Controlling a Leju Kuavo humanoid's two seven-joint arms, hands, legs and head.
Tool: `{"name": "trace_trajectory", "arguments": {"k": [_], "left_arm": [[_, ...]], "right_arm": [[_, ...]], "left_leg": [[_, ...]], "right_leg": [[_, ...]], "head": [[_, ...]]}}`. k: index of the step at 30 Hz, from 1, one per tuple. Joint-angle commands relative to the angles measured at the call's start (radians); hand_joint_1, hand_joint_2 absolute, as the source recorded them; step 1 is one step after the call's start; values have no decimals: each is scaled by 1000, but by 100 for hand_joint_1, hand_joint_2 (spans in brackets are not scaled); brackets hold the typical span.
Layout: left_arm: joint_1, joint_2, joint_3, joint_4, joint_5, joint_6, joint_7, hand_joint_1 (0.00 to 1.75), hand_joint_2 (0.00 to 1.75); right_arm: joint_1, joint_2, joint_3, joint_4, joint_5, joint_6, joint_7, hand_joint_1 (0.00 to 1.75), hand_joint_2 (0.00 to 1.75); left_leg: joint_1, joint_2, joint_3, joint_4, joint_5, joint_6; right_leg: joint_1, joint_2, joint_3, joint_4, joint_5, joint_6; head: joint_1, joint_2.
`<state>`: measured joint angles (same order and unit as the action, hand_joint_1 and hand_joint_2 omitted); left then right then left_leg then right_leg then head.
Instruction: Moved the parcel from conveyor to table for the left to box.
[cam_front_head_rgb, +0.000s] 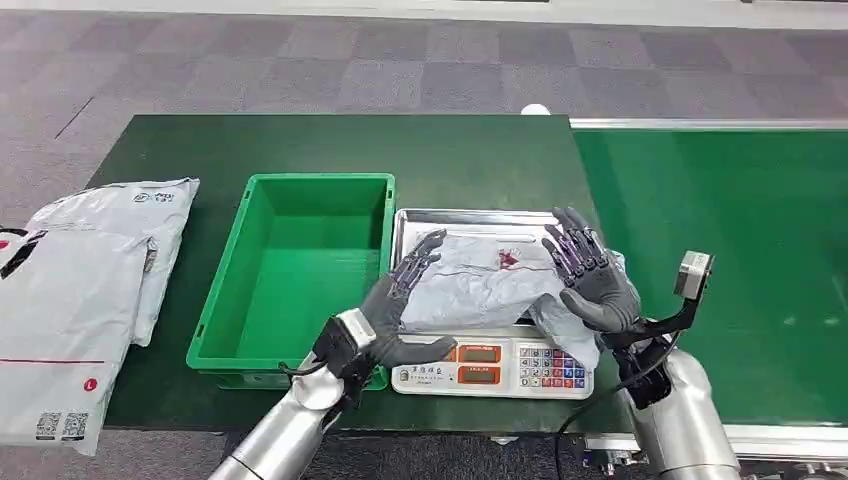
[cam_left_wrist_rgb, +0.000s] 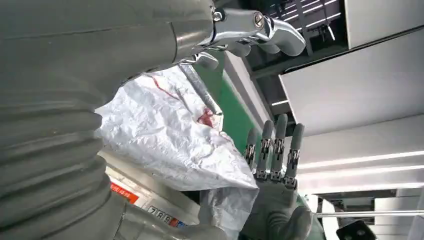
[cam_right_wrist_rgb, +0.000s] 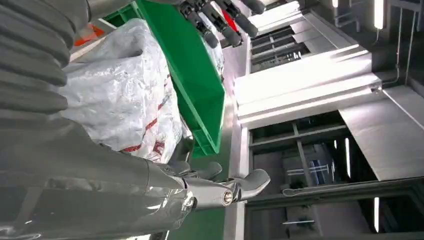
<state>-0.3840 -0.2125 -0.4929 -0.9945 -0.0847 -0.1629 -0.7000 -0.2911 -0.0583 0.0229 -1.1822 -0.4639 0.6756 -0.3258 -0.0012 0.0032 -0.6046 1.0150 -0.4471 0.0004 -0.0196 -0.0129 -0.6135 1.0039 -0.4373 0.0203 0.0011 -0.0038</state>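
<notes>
On the scale (cam_front_head_rgb: 500, 362), one parcel (cam_front_head_rgb: 490, 275) between two open-fingered hands

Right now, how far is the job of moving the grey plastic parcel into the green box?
Done: the crumpled grey plastic parcel is off the green conveyor belt and lies on the steel pan of the white weighing scale. In hand: the left hand and right hand flank it with fingers spread; a grip is not clear. Left: lifting it into the green plastic crate.

bright, even overhead light | soft shadows | wrist views perhaps slightly blurred
</notes>
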Motion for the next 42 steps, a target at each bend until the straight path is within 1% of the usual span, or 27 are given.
{"name": "trace_trajectory", "arguments": {"k": [1,2,3,6,8,9,13,14,17,18,21,25,26,27,30,32,33,36,41,42], "left_arm": [[-52,7,-38,111,-33,13,25,0,175],[-53,8,-37,111,-33,13,25,0,175],[-65,10,-52,126,-77,56,49,0,175],[-105,4,-83,195,-165,120,141,0,175],[-129,-8,-98,260,-261,201,193,0,175],[-150,-10,-133,305,-368,286,261,0,175],[-178,-18,-164,383,-500,340,377,0,175],[-176,-23,-152,400,-528,339,408,0,175],[-150,-26,-108,399,-550,321,409,0,175],[-144,-26,-107,397,-551,320,405,0,175],[-139,-25,-103,391,-551,320,402,0,175],[-110,-25,-50,351,-523,271,361,0,175],[-99,-27,-27,338,-493,262,336,40,175],[-91,-28,-15,328,-476,255,322,175,175],[-70,-27,-1,287,-442,231,284,175,175],[-70,-27,-1,287,-442,231,284,175,175],[-68,-28,-2,281,-440,228,282,175,175],[-54,-29,7,249,-384,169,244,175,175],[-48,-25,4,239,-362,148,236,175,175],[-47,-24,2,240,-358,147,235,175,175]], "right_arm": [[-27,-24,-1,79,-2,36,-2,0,175],[-29,-25,-2,79,-2,36,-2,0,175],[-33,-20,-6,80,3,33,-8,0,175],[-49,-13,-11,80,14,31,-10,0,175],[-67,-12,-10,95,24,29,-16,0,175],[-81,-13,-8,109,29,27,-20,0,175],[-96,-11,-2,133,37,32,-30,0,175],[-94,-6,-1,135,45,32,-36,0,175],[-87,6,4,129,61,32,-39,0,175],[-87,9,5,129,61,30,-39,0,175],[-89,10,6,130,64,29,-38,0,175],[-95,13,12,133,71,25,-35,0,175],[-92,13,13,130,71,23,-35,0,175],[-89,12,13,125,71,20,-35,0,175],[-85,10,17,121,67,13,-30,0,175],[-85,10,17,121,67,13,-30,0,175],[-85,11,18,122,67,12,-29,0,175],[-91,8,28,127,64,10,-26,0,175],[-99,9,34,136,61,8,-25,0,175],[-102,9,36,140,58,9,-24,0,175]], "left_leg": [[1,-1,4,-2,0,-1],[1,-1,2,-1,0,-1],[1,-1,2,-1,0,-1],[1,0,3,-1,0,-1],[1,-1,3,-2,0,-1],[1,-1,2,-1,0,-1],[1,0,3,-1,0,0],[1,0,2,-1,0,0],[1,0,5,-3,0,-1],[1,2,5,-2,-1,-1],[0,0,5,-2,0,-1],[1,2,4,-1,0,0],[1,3,5,-3,0,0],[0,2,6,-2,0,0],[1,3,9,-4,0,0],[0,1,8,-2,0,1],[1,2,9,-3,0,0],[1,2,11,-4,-1,0],[1,1,9,-2,-2,1],[1,2,10,-3,-2,0]], "right_leg": [[1,0,5,-3,0,-2],[1,0,3,-2,0,-1],[1,0,2,-1,0,-1],[1,1,3,-2,0,-2],[1,0,3,-2,0,-2],[1,0,2,-1,0,-1],[1,1,4,-2,0,-1],[1,0,3,-1,0,-1],[1,1,5,-4,0,-2],[0,2,4,-2,0,-1],[0,1,6,-2,0,-1],[1,2,6,-2,1,-1],[1,3,6,-3,2,-1],[0,3,7,-2,1,-1],[1,3,10,-4,2,-1],[0,1,10,-2,0,-1],[1,2,11,-3,1,-1],[1,3,12,-4,1,-2],[1,2,11,-2,-1,-1],[1,4,12,-4,0,-1]], "head": [[0,0],[0,0],[0,0],[0,0],[0,0],[0,0],[0,0],[0,0],[0,0],[0,0],[0,0],[0,0],[0,0],[0,0],[0,0],[0,0],[0,0],[0,0],[0,0],[0,0]]}}
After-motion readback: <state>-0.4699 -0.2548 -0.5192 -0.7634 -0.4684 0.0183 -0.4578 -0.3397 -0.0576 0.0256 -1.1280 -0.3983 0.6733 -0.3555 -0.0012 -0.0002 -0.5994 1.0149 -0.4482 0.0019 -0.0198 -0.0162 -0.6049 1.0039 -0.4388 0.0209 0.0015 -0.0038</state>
